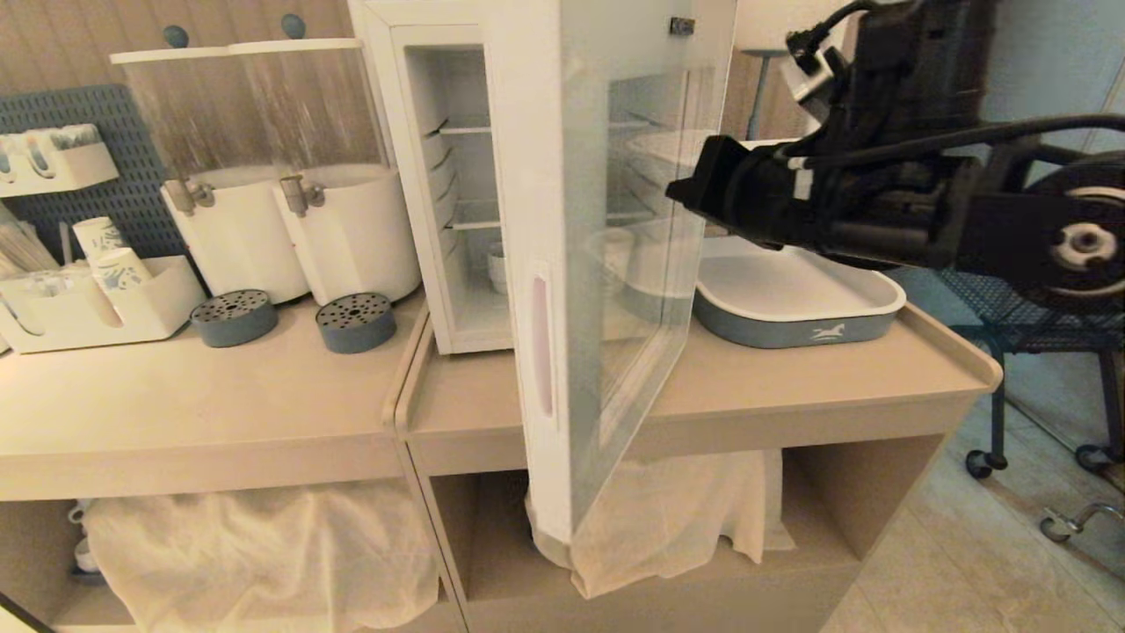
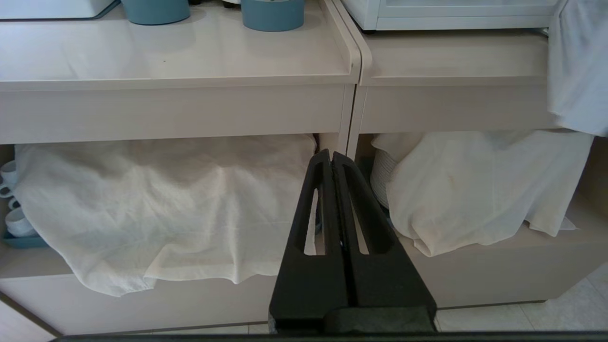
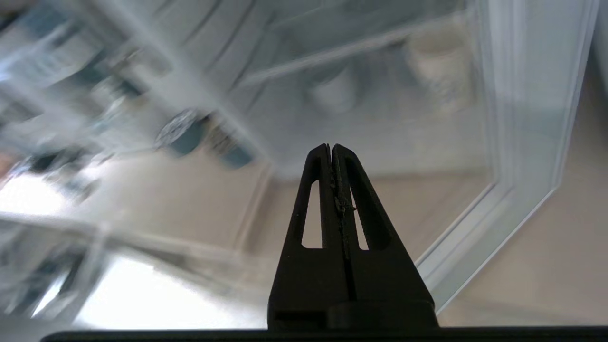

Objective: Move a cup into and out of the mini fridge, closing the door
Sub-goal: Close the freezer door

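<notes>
Glass filled most of the door point(image 1: 606, 290), which stood swung wide toward the camera on a pale frame; judged stiff but breakable, it was best pushed at the frame edge near the recessed pull at 6 o'clock of the pane's left border. The right gripper point(image 3: 331, 148) hung at 3 o'clock of the door, just beside the outer glass face, fingers pressed together, holding nothing; contact could not be confirmed. Beyond, the mini fridge point(image 1: 422, 176) stood open on the counter point(image 1: 264, 413). The cup point(image 1: 497, 264) sat on its lowest level; ceramic, judged light, rigid, slippery and fragile, best taken across the rim or body. The left gripper point(image 2: 331, 154) was closed and empty, parked below the counter.
</notes>
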You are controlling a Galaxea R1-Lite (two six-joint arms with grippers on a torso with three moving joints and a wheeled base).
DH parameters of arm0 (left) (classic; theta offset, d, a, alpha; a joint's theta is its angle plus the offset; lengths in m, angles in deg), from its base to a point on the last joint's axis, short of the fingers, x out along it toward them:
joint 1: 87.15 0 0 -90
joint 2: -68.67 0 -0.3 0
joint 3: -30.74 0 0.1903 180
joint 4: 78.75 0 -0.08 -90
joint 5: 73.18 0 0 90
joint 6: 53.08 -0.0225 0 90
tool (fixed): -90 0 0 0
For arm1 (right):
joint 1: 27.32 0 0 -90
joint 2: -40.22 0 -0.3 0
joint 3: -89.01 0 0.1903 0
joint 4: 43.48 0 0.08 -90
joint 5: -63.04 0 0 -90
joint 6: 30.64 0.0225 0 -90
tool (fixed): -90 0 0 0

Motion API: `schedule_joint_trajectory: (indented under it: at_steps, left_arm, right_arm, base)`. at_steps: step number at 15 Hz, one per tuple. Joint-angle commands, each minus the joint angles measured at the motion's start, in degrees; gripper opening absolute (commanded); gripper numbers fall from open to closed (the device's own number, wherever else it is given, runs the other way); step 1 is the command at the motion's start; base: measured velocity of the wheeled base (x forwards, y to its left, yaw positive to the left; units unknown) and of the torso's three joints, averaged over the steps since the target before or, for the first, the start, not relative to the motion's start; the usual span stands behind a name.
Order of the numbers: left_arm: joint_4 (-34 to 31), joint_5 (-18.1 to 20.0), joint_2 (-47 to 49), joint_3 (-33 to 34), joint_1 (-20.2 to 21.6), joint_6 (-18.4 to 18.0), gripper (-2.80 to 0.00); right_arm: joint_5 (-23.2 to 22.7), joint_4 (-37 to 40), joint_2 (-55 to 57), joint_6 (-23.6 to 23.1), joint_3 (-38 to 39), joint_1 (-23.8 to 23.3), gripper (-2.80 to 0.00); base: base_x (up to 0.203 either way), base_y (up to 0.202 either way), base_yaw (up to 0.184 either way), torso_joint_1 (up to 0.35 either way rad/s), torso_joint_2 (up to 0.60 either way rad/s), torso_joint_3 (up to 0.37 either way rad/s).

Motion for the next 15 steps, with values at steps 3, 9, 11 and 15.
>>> schedule_joint_trajectory:
  at_steps: [3, 9, 11, 15]
  left_arm:
    - [0.03, -0.01, -0.02, 0.09, 0.01, 0.02, -2.80]
    - [0.03, 0.00, -0.02, 0.09, 0.01, 0.02, -2.80]
    - [0.03, -0.09, -0.02, 0.09, 0.01, 0.02, -2.80]
    - [0.03, -0.01, -0.02, 0.09, 0.01, 0.02, -2.80]
  right_arm:
    - [2.41, 3.11, 13.44, -3.89, -13.49, 0.29, -2.80]
    - [6.96, 0.20, 26.30, -15.87, -23.34, 0.49, -2.80]
    - [10.39, -2.81, 28.07, -18.61, -22.89, 0.56, -2.80]
    - [12.44, -2.87, 20.97, -19.16, -13.99, 0.54, -2.80]
  base:
    - [0.000, 0.000, 0.000, 0.000, 0.00, 0.000]
    - [0.000, 0.000, 0.000, 0.000, 0.00, 0.000]
    - [0.000, 0.000, 0.000, 0.000, 0.00, 0.000]
    - [0.000, 0.000, 0.000, 0.000, 0.00, 0.000]
